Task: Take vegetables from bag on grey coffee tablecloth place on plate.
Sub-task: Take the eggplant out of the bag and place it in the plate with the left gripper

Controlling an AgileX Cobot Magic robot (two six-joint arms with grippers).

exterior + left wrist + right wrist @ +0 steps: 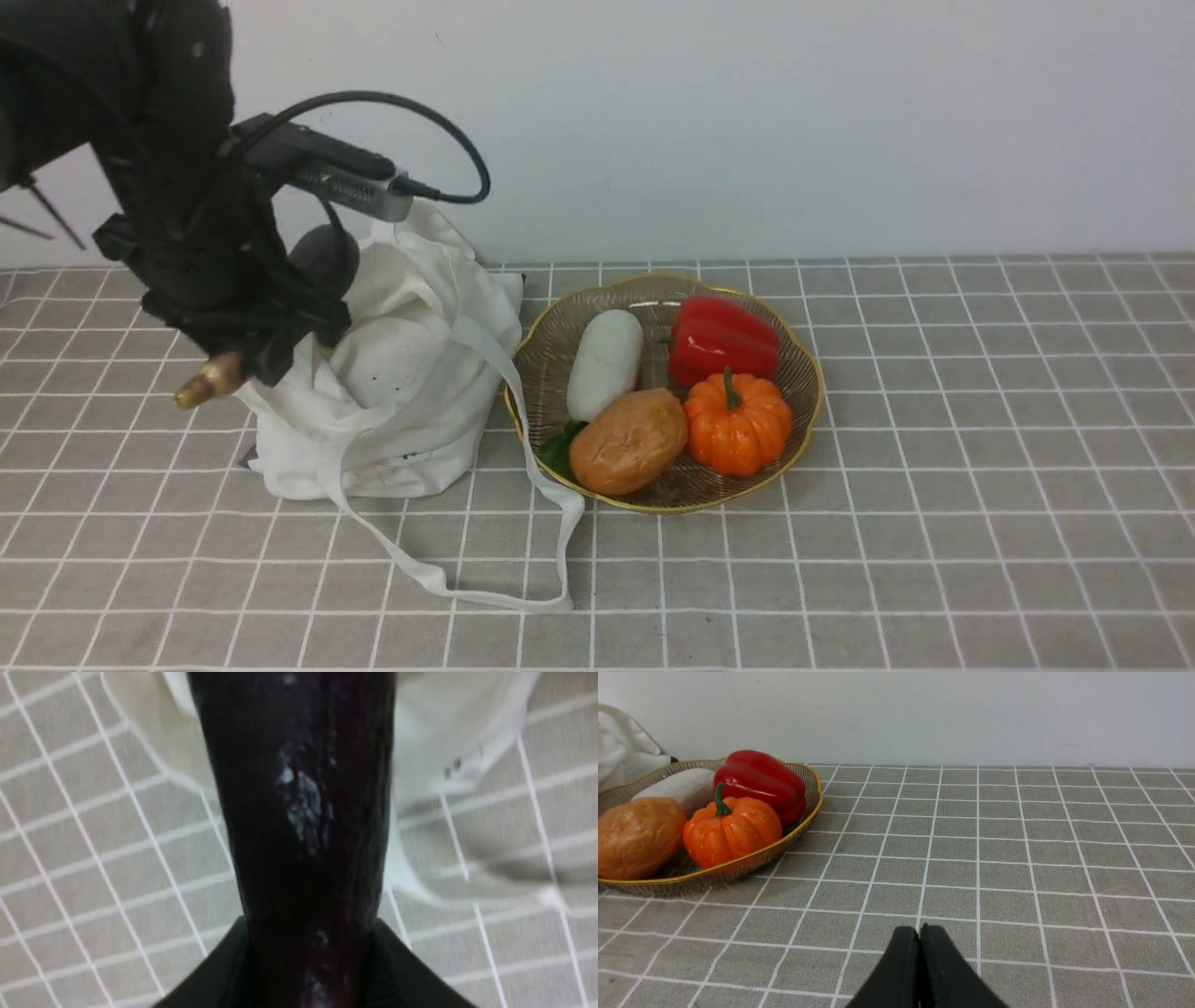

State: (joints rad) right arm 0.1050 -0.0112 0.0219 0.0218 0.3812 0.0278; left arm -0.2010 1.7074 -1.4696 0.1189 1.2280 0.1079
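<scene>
The eggplant [299, 812] is held in the air at the bag's robot-left side, over the bag's edge and the tablecloth [980, 467]. Its long axis is tilted. The tan stem end [211, 380] points down, toward the robot and to its left. The dark blunt end rises toward the bag's mouth, and whether it still touches the cloth cannot be told. The left end effector [252, 327] is clenched around the eggplant's narrow stem end.

The bag [401, 373] sits slumped on the tablecloth that covers the bench, with one strap [523, 392] trailing forward. Just beside it, on the robot's right, the plate [812, 392] holds a radish [605, 364], a potato [628, 441], a pumpkin [738, 425] and a red pepper [724, 341].

The right end effector [920, 952] is over bare tablecloth well to the right of the plate, its fingers pressed together on nothing.
</scene>
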